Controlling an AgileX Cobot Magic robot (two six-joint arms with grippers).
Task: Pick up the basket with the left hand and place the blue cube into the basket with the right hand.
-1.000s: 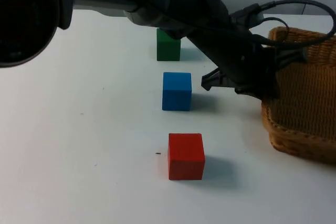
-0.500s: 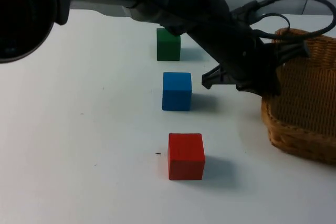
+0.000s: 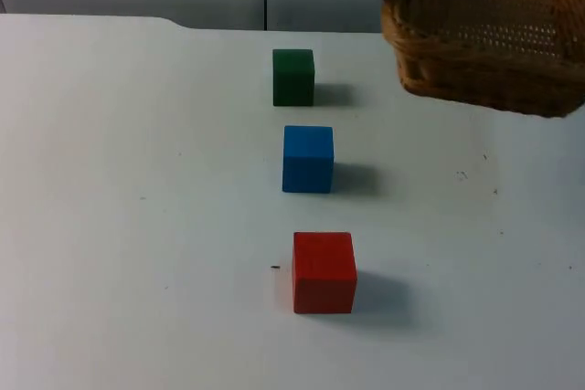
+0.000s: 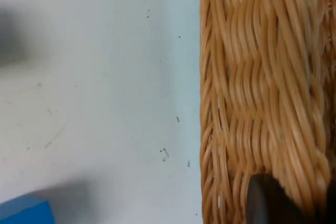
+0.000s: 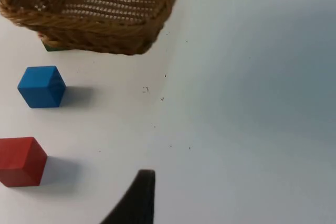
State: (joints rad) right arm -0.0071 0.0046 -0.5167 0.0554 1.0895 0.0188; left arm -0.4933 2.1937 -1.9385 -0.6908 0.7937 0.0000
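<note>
Left gripper [image 4: 294, 203] clamped on basket [image 3: 480, 29] rim, fingertip [image 4: 268, 200] black against wicker wall. Basket lifted clear of table [image 3: 137, 226], hanging at 1 o'clock in top view; inside hidden, contents cannot tell. Blue cube [image 3: 308, 159] on table, mid-row between green cube [image 3: 293, 77] at 12 o'clock and red cube [image 3: 324, 271] at 6 o'clock, below and to 8 o'clock of basket, well apart. Right gripper [image 5: 137, 200] over bare table, open wide; blue cube at its 10 o'clock, well apart.
</note>
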